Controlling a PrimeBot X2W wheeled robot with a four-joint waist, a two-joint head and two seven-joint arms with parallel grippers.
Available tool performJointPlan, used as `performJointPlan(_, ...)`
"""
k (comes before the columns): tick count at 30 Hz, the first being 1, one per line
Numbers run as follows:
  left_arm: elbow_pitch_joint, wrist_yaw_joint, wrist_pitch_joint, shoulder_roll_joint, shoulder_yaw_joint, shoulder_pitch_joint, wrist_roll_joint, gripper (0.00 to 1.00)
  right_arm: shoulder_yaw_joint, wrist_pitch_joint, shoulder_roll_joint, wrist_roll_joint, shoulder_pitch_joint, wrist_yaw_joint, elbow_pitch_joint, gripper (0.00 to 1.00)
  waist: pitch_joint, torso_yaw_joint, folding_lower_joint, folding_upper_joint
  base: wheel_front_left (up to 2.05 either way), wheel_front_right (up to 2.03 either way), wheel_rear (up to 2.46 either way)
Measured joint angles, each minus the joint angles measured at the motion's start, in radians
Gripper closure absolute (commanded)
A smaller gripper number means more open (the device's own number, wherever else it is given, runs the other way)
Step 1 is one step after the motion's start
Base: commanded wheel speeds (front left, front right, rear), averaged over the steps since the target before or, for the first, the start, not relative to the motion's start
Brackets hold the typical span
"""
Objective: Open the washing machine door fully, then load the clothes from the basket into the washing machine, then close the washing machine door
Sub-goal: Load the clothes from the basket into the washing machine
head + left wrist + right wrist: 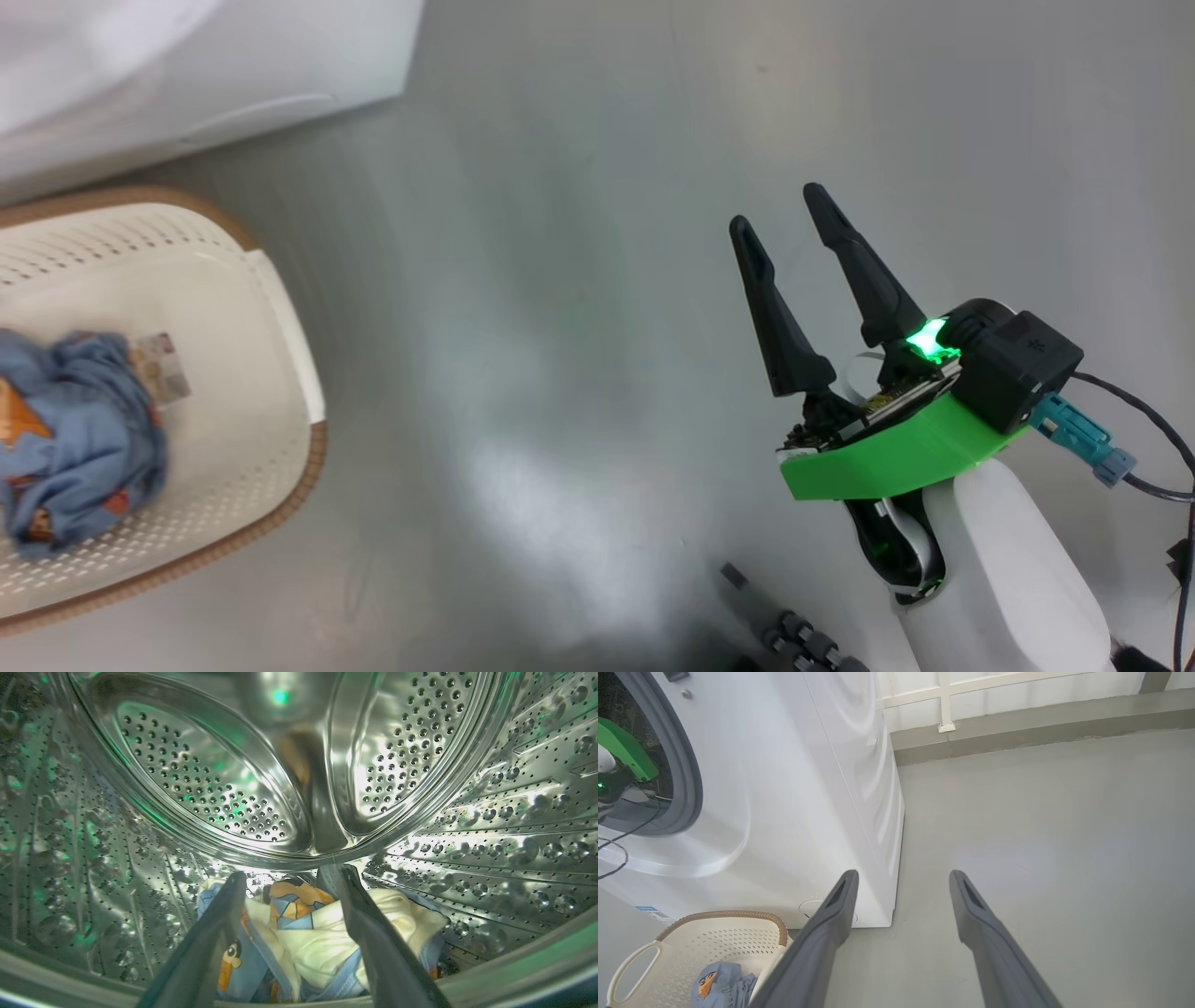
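My left gripper [290,872] is deep inside the steel drum [210,788] of the washing machine [808,788], jaws open. A blue garment with cream and orange patches [317,942] lies loose on the drum bottom between and below its fingers. The cream basket [313,457] sits on the floor by the machine [187,65], with a crumpled blue garment [84,439] in it. The right wrist view shows the basket [714,942] and that garment [719,984] too. My right gripper [778,207] hangs open and empty over bare floor [903,873]. The washing machine door is out of view.
The left arm's green bracket [626,749] and cables reach through the grey gasket ring [689,774]. Grey floor [1041,858] stretches to the right of the machine, up to a wall with a white rail [945,700].
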Motion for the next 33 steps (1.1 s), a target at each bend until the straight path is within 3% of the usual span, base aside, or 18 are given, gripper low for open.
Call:
performJointPlan(9,-0.206,0.069,-0.082,-0.021,0.044,0.275,-0.054,0.00,-0.034,0.000,0.000,-0.048,0.057,0.000,0.009,0.00,-0.074,0.040,0.0000,0.0000,0.00,0.00,0.00)
performJointPlan(19,-0.554,0.202,-0.133,-0.072,0.093,0.751,-0.084,0.00,-0.078,0.000,-0.003,-0.086,0.122,0.000,0.008,0.00,-0.179,0.095,0.0000,0.0000,0.00,0.00,0.00)
performJointPlan(28,-0.721,0.241,-0.145,-0.160,0.059,1.046,-0.039,0.00,-0.135,0.000,-0.018,-0.121,0.209,0.000,0.008,0.00,-0.288,0.157,0.0000,0.0000,0.00,0.00,0.00)
performJointPlan(33,-0.751,0.240,-0.145,-0.216,0.041,1.156,-0.031,0.00,-0.144,0.000,-0.023,-0.134,0.253,0.000,0.010,0.00,-0.359,0.190,0.0000,0.0000,0.00,0.00,0.00)
